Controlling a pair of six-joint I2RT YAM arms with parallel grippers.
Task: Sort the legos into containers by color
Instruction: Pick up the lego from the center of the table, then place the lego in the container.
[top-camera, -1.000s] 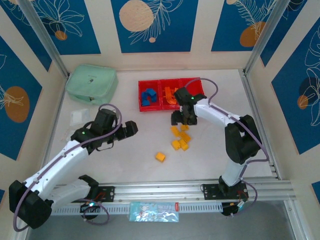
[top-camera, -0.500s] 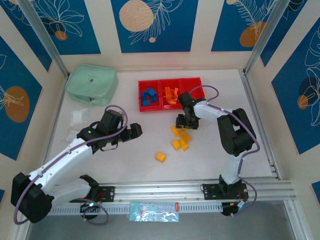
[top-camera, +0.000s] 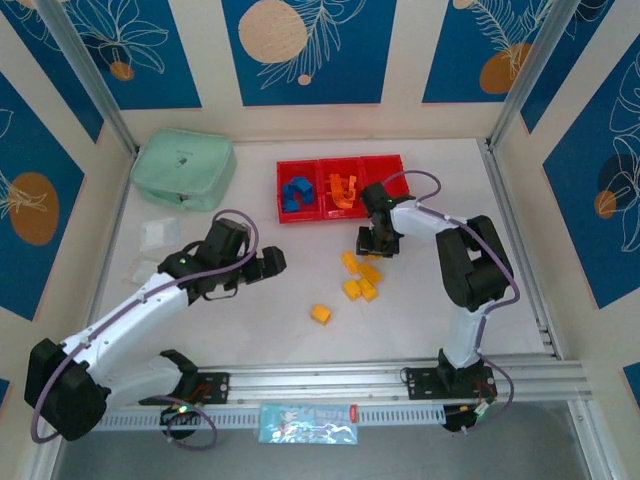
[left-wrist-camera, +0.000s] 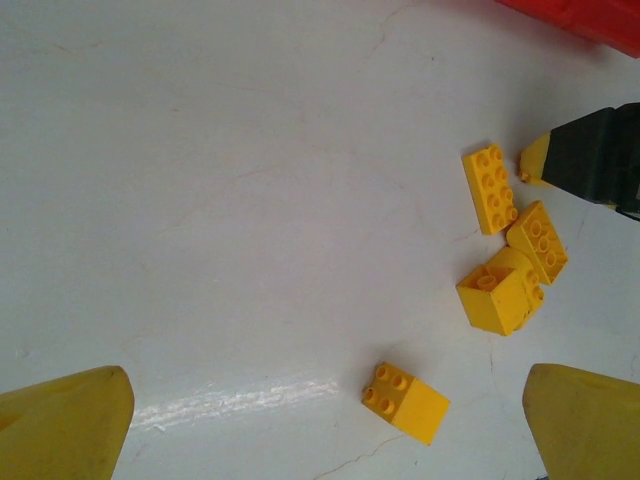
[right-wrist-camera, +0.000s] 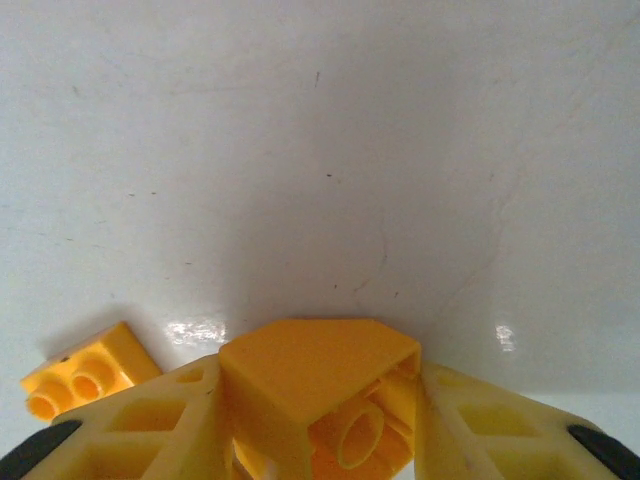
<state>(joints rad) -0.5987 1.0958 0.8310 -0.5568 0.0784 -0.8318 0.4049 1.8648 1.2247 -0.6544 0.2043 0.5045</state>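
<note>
My right gripper (top-camera: 372, 246) is down on the table just below the red three-bin tray (top-camera: 388, 166), shut on a yellow brick (right-wrist-camera: 320, 385) that lies with its hollow underside showing. Another yellow brick (right-wrist-camera: 85, 375) lies just to its left. A cluster of yellow bricks (top-camera: 361, 281) sits right below that gripper, and a lone yellow brick (top-camera: 320, 314) lies nearer. Blue bricks (top-camera: 296, 193) fill the left bin, orange pieces (top-camera: 343, 190) the middle bin. My left gripper (top-camera: 272, 262) hangs open left of the cluster, looking down on the lone brick (left-wrist-camera: 405, 400).
A mint-green zip pouch (top-camera: 183, 168) lies at the back left, with a clear plastic bag (top-camera: 158, 236) in front of it. Aluminium frame rails run along both sides and the near edge. The red tray's corner (left-wrist-camera: 590, 20) borders the left wrist view.
My right gripper dropped from the tray's front edge onto the top of the yellow cluster, its elbow folding in. My left gripper slid a little to the right.
</note>
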